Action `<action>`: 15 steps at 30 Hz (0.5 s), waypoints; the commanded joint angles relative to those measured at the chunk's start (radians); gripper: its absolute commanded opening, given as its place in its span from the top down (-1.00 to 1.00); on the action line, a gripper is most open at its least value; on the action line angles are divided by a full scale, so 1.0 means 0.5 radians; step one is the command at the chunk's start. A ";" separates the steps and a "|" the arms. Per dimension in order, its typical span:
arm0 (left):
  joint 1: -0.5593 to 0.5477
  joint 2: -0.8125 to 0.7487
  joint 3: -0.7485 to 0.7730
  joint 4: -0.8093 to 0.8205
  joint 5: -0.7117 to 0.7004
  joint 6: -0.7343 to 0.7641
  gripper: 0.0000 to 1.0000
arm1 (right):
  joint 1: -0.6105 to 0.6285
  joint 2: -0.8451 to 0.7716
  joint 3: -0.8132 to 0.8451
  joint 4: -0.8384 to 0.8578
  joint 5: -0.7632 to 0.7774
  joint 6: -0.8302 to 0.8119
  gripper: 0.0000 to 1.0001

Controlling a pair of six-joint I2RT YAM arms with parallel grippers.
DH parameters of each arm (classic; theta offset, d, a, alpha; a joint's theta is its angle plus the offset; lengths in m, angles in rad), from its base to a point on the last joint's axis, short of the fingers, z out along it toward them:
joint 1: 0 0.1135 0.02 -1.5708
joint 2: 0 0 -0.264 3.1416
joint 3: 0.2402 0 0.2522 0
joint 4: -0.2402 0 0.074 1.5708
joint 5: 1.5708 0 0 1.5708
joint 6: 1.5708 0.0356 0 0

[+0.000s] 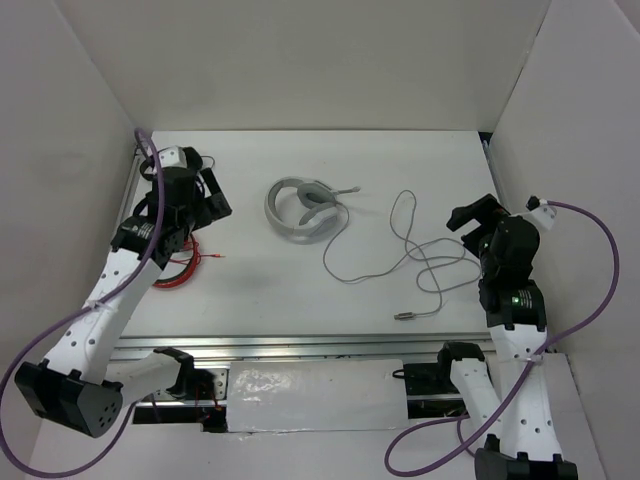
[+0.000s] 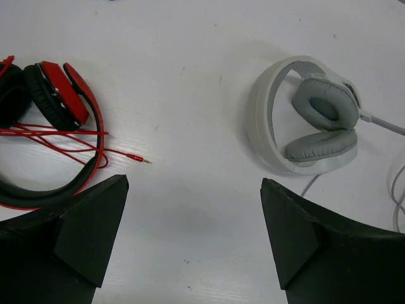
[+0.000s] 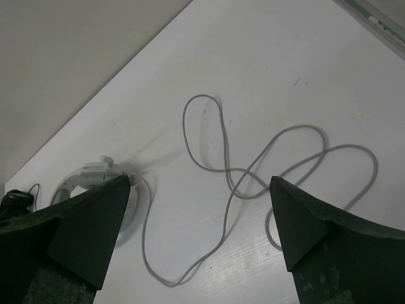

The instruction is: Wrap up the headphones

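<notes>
From above, the headphones are lying on the white table, a little left of its middle and towards the far side, with the earcups folded in under the headband. Their cable is trailing off to the right in loose, crossing loops, and the plug is resting nearer the front edge, well apart from the earcups. The left gripper is hanging over the left side of the table, apart from the headphones. The right gripper is standing at the right side, just beside the outermost loops. A red wire is showing from under the left arm.

Through the left wrist camera, the left gripper is spread wide with nothing between its fingers. The headphones are sitting ahead and to the right, grey cushions facing up. The black and red headphones are lying to the left, well apart from them, with the red wire spilling across the table.

Through the right wrist camera, the right gripper is likewise gaping and holding nothing. The cable is sprawling in tangled loops right ahead of it, running back to the headphones, which are peeking out past the left finger, near the wall.
</notes>
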 commanded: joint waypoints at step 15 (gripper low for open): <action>-0.076 1.249 0.598 0.360 0.498 0.079 -0.99 | 0.052 0.104 -0.106 0.184 -0.032 -0.075 -0.99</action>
